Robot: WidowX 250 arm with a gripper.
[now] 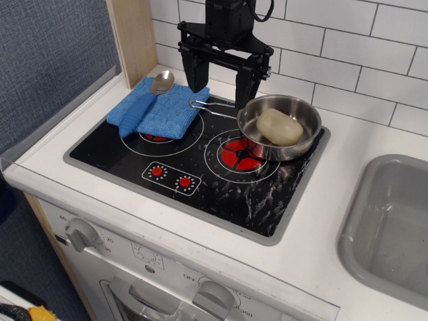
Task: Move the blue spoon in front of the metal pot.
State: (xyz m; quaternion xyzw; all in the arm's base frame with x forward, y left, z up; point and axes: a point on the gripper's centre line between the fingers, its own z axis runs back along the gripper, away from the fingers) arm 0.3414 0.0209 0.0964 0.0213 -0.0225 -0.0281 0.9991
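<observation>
The blue spoon (142, 105) lies on the folded blue cloth (164, 110) at the back left of the black stovetop (200, 170); its silver bowl (162, 81) points toward the wall. The metal pot (281, 126) sits at the back right of the stovetop, its wire handle (207, 105) pointing left, with a pale yellowish lump (279, 127) inside it. My black gripper (221, 90) hangs open above the back of the stove, between the cloth and the pot, holding nothing. Its left finger is over the cloth's right corner; its right finger is beside the pot's rim.
A grey sink basin (391, 221) is set in the counter at the right. A wooden post (134, 40) and a white tiled wall stand behind the stove. Red burner marks (242, 155) and two small red dials (172, 177) show on the stovetop. Oven knobs (81, 234) are below the front edge.
</observation>
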